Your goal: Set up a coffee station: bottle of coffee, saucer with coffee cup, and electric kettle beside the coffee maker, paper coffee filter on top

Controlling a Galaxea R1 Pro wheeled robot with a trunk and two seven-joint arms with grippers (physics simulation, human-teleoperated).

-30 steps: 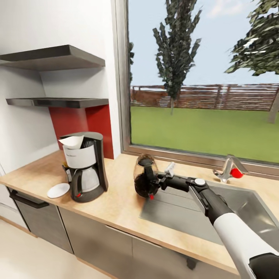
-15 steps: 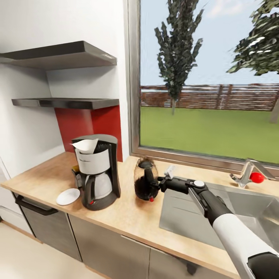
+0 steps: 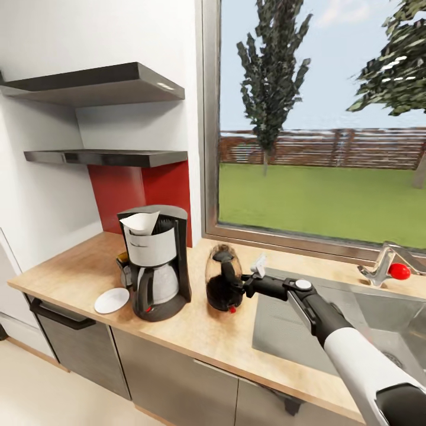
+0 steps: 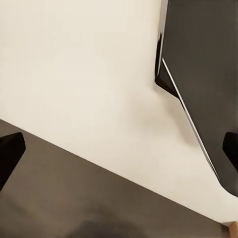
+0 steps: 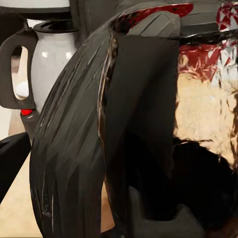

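The right tool (image 3: 239, 285) is closed on the black loop handle of the kettle (image 3: 223, 286), which stands upright on the surface (image 3: 195, 331), just beside the coffee maker (image 3: 157, 260) and near the sink (image 3: 355, 319). The left tool (image 4: 119, 153) has its fingertips spread with nothing between them, above pale floor.

Risks from this position:

- **Tipping on release.** Whether the kettle base sits flat cannot be told. If it is slightly raised or tilted, opening the tool may drop or rock the kettle.
- **Collision.** The coffee maker is close. A sideways push could knock it and shake off the filter (image 3: 141, 222) on its top.
- **Snagging.** The fingers sit inside the handle loop. Withdrawing before they open fully would drag the kettle toward the sink.
- **Saucer.** The saucer (image 3: 112, 300) lies just beyond the coffee maker and is at risk if that machine shifts.
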